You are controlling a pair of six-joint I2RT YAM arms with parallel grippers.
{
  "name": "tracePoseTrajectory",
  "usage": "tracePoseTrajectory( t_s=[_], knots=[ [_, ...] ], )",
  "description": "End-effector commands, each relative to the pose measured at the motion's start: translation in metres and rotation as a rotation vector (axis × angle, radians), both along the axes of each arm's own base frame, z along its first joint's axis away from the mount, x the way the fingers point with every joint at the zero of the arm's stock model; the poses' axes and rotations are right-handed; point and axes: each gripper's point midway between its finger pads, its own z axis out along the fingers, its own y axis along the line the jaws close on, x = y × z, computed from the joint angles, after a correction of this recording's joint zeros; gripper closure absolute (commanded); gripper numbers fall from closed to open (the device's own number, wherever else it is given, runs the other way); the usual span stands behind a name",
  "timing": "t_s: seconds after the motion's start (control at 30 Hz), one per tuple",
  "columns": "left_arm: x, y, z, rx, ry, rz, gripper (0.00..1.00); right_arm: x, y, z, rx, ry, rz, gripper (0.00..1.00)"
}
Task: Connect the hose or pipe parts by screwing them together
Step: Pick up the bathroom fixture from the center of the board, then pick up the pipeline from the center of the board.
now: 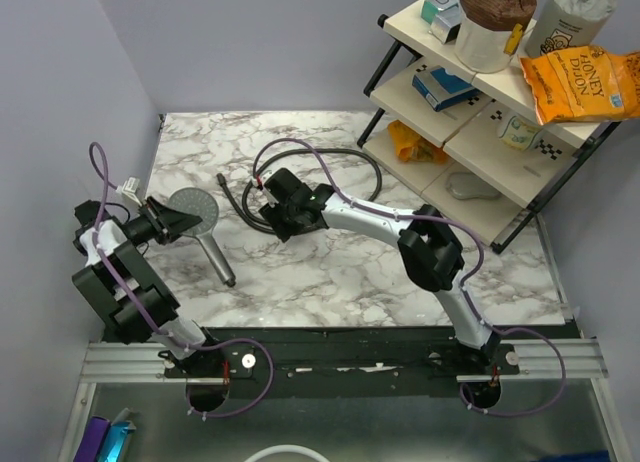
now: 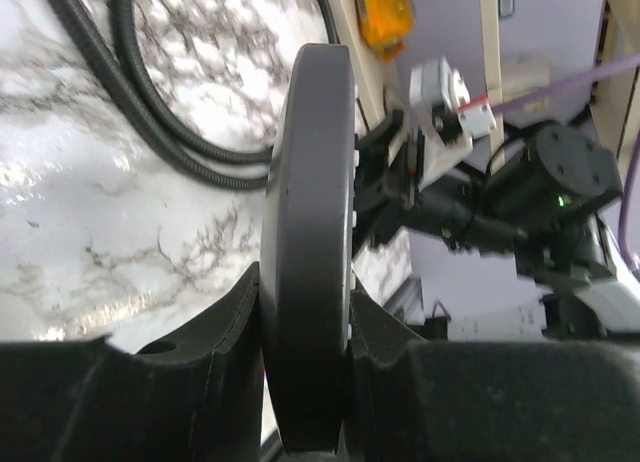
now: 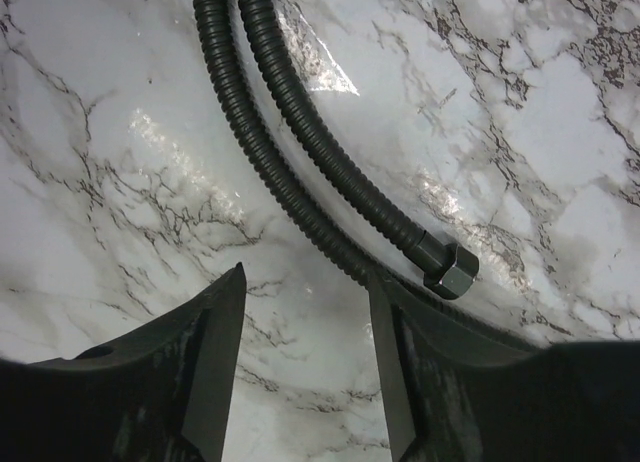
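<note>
Nearest me, my left gripper (image 2: 306, 312) is clenched on the rim of the dark grey shower head with the round flat face (image 1: 197, 210). I judge this leaves its straight handle free for threading. Farther out, my right gripper (image 3: 306, 282) hangs released, jaws apart, over the long black ribbed hose (image 3: 330, 154) on the marble-patterned table (image 1: 330, 282). The hexagonal end nut (image 3: 450, 267) lies just beside one finger.

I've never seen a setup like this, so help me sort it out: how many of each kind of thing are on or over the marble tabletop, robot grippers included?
Shower head: 1
Hose: 1
Robot grippers: 2 (left gripper, right gripper)
Total: 4
</note>
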Motion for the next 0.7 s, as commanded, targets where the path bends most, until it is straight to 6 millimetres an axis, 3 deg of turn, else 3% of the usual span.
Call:
tracePoseTrajectory(
  t_s=[0.0, 0.1, 0.33, 0.67],
  knots=[
    [-0.025, -0.016, 0.021, -0.089, -0.109, -0.092, 1.00, 0.004, 0.007, -0.010, 0.004, 0.028, 0.032, 0.38],
    [-0.025, -0.012, 0.013, -0.139, -0.059, -0.073, 1.00, 0.004, 0.007, -0.017, 0.003, 0.047, 0.028, 0.38],
    [-0.034, -0.023, 0.035, -0.056, -0.156, -0.082, 1.00, -0.005, 0.008, -0.028, 0.007, 0.092, 0.040, 0.41],
    [-0.037, -0.025, 0.036, -0.048, -0.155, -0.086, 1.00, -0.001, 0.013, -0.038, -0.012, 0.097, 0.047, 0.41]
  ],
)
